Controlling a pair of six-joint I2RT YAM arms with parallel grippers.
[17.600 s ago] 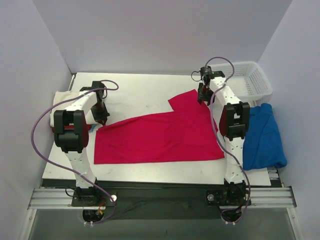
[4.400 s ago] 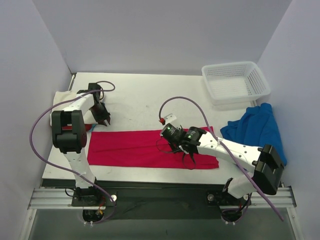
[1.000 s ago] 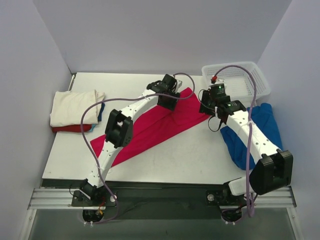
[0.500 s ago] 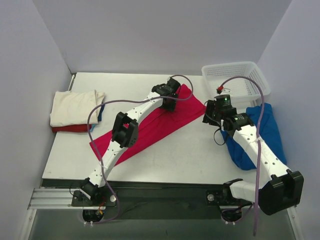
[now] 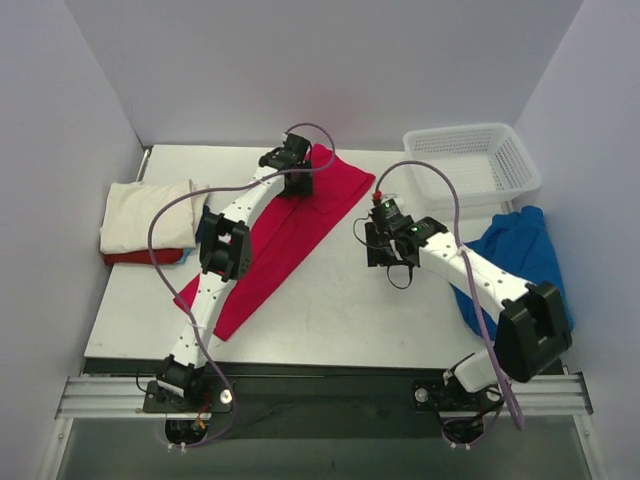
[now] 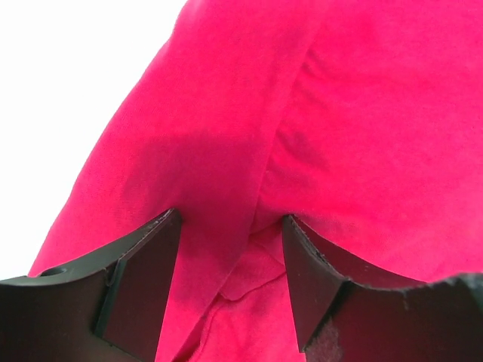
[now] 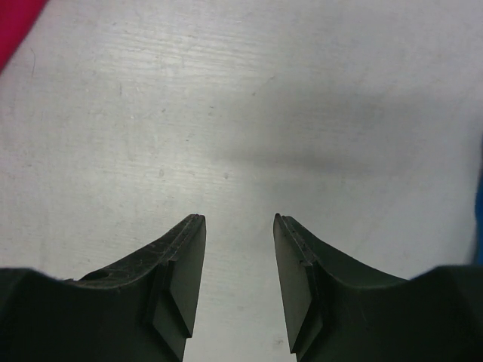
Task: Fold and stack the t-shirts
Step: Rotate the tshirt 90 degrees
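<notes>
Top external shows white table (image 5: 330, 320), crimson t-shirt (image 5: 322, 198) across it, pale lavender walls (image 5: 300, 60)

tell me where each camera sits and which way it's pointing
Top external: fixed above and behind the bases, looking down at the white table; the left arm and right arm show whole.
Left wrist: on the left arm, looking past the spread left fingers onto the crimson red cloth t-shirt.
Right wrist: on the right arm, looking past the spread right fingers onto bare tabletop, red cloth at top left.
Shared: all three show that t-shirt and the table.
</notes>
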